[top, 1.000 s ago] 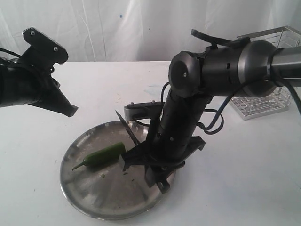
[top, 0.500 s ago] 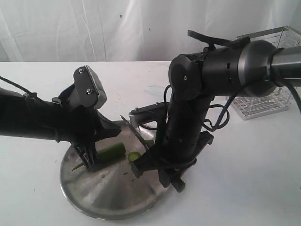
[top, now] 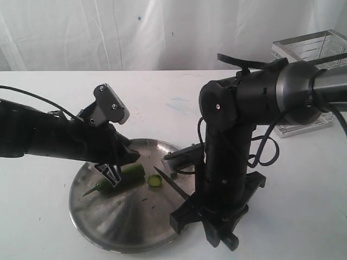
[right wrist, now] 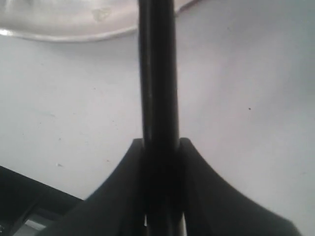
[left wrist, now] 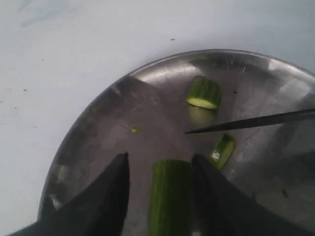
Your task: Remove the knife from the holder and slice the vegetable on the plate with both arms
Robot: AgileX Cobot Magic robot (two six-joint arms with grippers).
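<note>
From outside, the left gripper (top: 113, 172) straddles the vegetable (top: 120, 179) on the plate (top: 103, 225) — in the left wrist view its fingers (left wrist: 106, 196) flank it, spread, apparently untouching — while the right wrist view shows the right gripper (right wrist: 158, 147) clamped on the knife (right wrist: 157, 73).

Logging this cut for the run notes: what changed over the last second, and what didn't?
The left pincer came in from the far left and now straddles the vegetable. The right pincer, shut on the knife, pulled back off the plate; two cut slices lie loose. Plate and holder stayed put.
</note>
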